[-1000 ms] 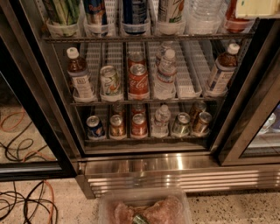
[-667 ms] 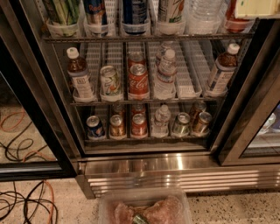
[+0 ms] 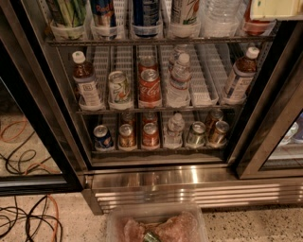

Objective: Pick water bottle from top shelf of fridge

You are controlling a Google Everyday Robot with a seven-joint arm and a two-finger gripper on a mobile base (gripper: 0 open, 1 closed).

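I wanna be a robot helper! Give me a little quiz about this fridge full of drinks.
1. True or false: the water bottle stands on the top shelf, right of the tall cans.
2. Where is the gripper? A) up among the drinks B) low at the view's bottom edge, in front of the fridge C) touching the water bottle
3. Fill in: the red cola can stands on the ___ shelf.
Key: 1 true; 2 B; 3 middle.

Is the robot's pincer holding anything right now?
No pincer shows in this view, so it cannot be told; the water bottle sits on the top shelf.
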